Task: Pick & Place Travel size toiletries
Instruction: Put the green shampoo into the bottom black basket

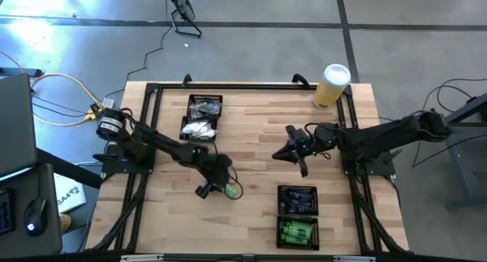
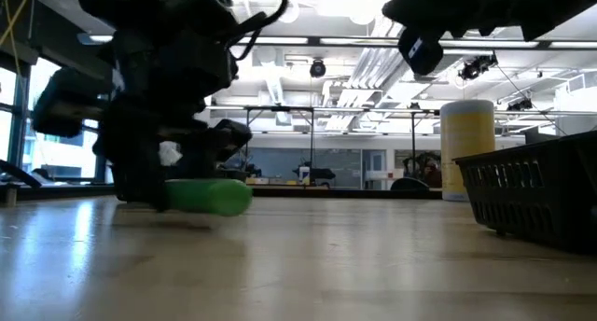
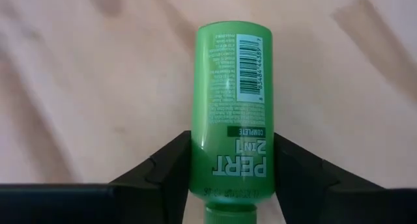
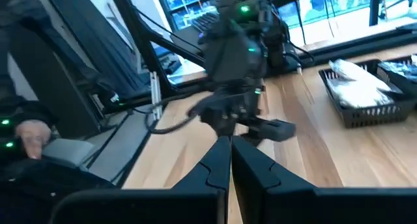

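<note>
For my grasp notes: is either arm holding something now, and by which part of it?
The left gripper holds a green Pert bottle just off the table, jaws on its sides near the cap end. The right gripper is shut, holding nothing.

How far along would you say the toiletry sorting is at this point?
Partly done: the right tray already holds green bottles in its near compartment, and the left tray holds white packets and dark items. In hand: the left gripper is closed on a green bottle just off the table. Left: carrying it to a tray. The right gripper waits shut mid-table.

Green bottle's [image 3: 229, 113] cap cut off
</note>
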Controlling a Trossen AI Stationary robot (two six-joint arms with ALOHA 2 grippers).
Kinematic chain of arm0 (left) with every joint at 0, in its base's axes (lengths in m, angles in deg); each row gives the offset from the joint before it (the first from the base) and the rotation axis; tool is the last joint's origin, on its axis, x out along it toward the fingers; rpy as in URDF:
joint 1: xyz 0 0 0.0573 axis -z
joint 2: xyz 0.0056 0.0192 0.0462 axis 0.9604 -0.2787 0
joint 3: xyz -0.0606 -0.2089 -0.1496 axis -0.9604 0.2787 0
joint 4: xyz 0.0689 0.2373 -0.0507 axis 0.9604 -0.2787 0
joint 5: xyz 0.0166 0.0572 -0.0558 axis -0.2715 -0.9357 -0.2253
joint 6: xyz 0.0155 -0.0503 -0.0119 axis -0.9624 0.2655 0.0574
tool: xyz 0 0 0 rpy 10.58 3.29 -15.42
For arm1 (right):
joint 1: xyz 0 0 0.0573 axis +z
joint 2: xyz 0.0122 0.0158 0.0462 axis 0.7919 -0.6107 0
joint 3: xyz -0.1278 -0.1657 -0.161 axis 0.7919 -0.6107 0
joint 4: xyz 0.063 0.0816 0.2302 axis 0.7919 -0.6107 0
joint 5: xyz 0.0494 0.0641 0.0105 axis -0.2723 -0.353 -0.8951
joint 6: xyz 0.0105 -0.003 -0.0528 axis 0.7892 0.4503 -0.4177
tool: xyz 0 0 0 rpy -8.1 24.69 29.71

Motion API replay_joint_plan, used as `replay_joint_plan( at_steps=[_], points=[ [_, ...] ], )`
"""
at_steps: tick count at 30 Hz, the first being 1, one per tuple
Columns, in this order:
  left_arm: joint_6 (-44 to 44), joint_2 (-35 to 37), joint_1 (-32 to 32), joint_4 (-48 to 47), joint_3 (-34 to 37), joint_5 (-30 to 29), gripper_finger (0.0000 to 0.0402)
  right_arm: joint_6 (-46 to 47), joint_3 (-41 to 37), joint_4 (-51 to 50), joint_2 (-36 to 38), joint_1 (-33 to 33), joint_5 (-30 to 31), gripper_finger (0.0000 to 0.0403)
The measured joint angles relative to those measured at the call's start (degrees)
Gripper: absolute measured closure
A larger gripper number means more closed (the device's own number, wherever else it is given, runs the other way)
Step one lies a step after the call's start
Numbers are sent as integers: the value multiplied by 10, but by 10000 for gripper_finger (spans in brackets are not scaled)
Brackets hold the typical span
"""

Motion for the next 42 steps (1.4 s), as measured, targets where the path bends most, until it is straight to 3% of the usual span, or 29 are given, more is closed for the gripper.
replay_joint_plan(
  at_steps=[8, 14, 24, 32, 36, 42],
  points=[
    [-50, 63, -44, -45, -1, 2, 229, 0, 0, -7, 31, 4, -32, 396],
    [-89, 133, -83, -61, -2, -27, 229, 0, 0, -8, 35, 22, -31, 396],
    [-110, 232, -133, 71, -4, -60, 229, -66, 0, 45, 35, 34, -3, 396],
    [-108, 252, -142, 156, -3, -60, 229, -84, 0, 88, 33, 33, 53, 396],
    [-100, 251, -142, 160, -3, -60, 229, -123, 0, 91, 25, 34, 109, 391],
    [-90, 251, -142, 178, -3, -61, 229, -126, 0, 121, -9, 34, 176, 321]
  ],
)
